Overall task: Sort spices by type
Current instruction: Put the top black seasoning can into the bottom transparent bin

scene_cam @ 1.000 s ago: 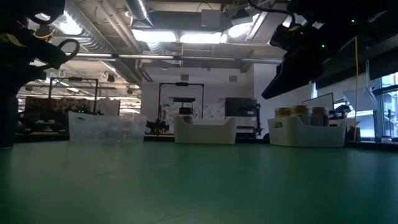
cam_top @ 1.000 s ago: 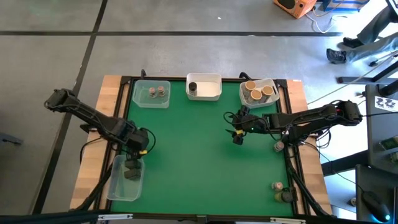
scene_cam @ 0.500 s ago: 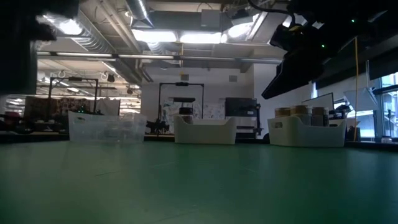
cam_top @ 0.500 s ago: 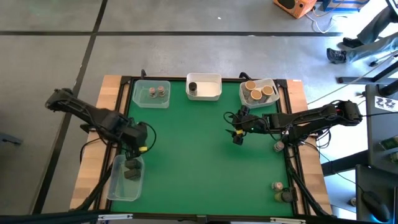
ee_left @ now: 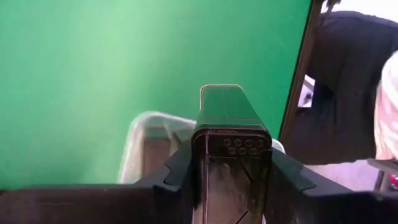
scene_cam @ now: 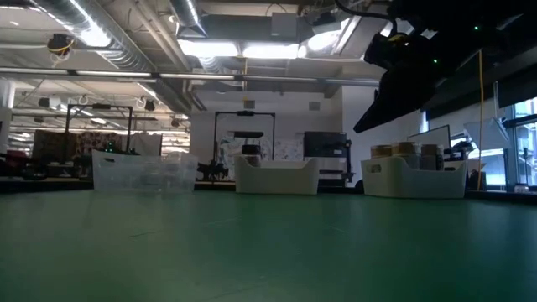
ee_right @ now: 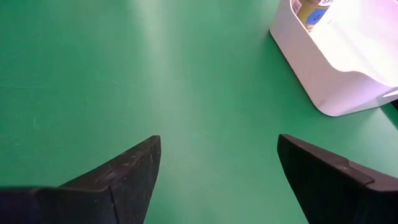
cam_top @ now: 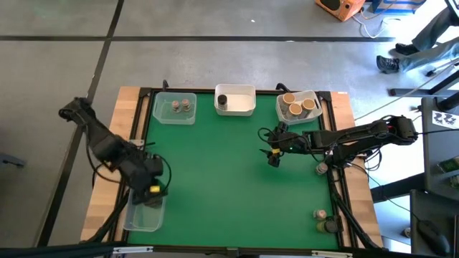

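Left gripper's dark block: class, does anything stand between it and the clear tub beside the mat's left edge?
Nothing visible does. The left gripper holds the dark block right over the clear tub, whose rim shows just beyond it.

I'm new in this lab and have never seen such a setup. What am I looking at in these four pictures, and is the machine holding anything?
It is a robot with two dark arms at a green table, sorting small spice containers into tubs. One picture looks straight down from above, one looks level across the table top, and two come from cameras on the arms' wrists.

From above, the left gripper hangs over a clear tub at the table's left edge. Its wrist view shows a dark blocky container clamped between its fingers. The right gripper hovers open and empty over bare green.

Along the far edge stand three tubs: a clear one with two grey-lidded jars, a white one with a dark cylinder, and another with tan-lidded jars. More jars wait just inside the right edge.
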### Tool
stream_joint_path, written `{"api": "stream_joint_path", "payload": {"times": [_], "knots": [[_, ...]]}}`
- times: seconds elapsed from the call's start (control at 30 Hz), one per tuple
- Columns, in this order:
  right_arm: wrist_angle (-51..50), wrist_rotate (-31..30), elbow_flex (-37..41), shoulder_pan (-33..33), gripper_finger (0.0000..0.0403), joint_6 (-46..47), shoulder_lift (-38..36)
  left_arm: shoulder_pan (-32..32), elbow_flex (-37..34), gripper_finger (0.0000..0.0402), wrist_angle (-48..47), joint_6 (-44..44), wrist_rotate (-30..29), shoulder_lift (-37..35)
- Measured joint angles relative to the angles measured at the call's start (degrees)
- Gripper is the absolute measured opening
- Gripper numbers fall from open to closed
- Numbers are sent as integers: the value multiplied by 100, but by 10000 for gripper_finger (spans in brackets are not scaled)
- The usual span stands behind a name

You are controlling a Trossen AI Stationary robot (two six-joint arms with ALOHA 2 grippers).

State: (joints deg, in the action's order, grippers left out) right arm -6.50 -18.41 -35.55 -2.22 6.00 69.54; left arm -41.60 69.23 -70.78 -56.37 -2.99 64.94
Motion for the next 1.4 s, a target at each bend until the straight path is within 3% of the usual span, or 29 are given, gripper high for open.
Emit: {"api": "stream_joint_path", "payload": {"times": [0.27,0.43,0.83,1.4], "knots": [[-2,2,0,0,321,4,0,-1186,-2,115,356,-1157,0,830],[6,-148,0,0,321,7,21,-1561,-2,121,667,-1611,-45,1209],[79,-162,4,0,321,17,430,-1738,-2,122,641,-1713,-76,2114],[147,-151,4,0,321,13,765,-1765,-236,125,728,-1719,-126,2647]]}}
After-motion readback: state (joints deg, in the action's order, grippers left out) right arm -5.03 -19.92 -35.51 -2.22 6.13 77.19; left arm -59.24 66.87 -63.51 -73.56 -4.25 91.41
